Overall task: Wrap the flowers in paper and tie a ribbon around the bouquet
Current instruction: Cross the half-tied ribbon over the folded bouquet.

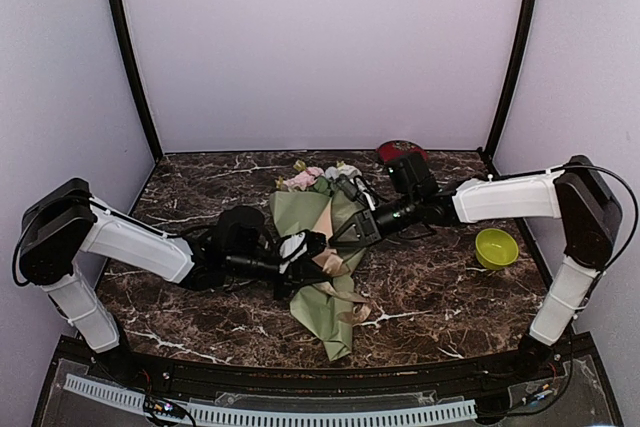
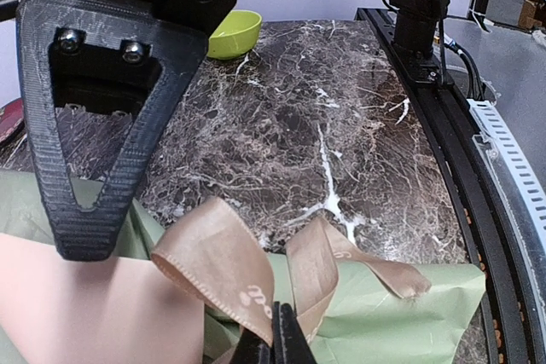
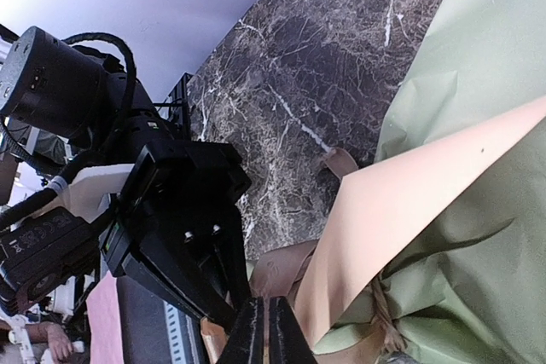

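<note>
Dark veined marble table (image 1: 440, 297) under lilac walls carries the bouquet (image 1: 322, 222) at its middle, blooms toward the far side; your left gripper (image 2: 275, 340) is pinched tight on the ribbon (image 2: 217, 253), just over the paper (image 2: 401, 313); your right gripper (image 3: 266, 330) is closed too, though on what you cannot tell; expect the ribbon to be limp and slick, so grip near its end; its pale printed marks are unreadable.
</note>
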You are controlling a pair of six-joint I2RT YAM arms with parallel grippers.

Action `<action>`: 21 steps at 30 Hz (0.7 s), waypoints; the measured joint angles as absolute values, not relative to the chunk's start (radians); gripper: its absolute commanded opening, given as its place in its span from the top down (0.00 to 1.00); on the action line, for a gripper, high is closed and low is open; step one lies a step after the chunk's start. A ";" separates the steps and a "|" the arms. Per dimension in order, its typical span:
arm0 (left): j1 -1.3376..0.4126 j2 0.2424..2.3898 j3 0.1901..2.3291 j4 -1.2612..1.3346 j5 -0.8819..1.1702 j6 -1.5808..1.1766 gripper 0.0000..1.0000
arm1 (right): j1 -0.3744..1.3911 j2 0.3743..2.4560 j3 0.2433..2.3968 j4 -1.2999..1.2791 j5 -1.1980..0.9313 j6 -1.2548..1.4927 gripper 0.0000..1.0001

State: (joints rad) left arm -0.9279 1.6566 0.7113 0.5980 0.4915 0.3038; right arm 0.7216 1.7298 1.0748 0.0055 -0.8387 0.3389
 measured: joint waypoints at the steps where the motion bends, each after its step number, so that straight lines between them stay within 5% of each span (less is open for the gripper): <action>1: -0.928 1.657 0.711 0.598 0.491 0.310 1.00 | 0.722 1.730 1.072 0.001 -0.847 0.335 0.97; 14: -0.930 1.657 0.708 0.605 0.494 0.348 1.00 | 0.766 1.851 1.115 -0.096 -0.854 0.268 1.00; 21: -0.930 1.657 0.658 0.653 0.474 0.344 1.00 | 0.765 1.892 1.130 -0.166 -0.847 0.208 0.93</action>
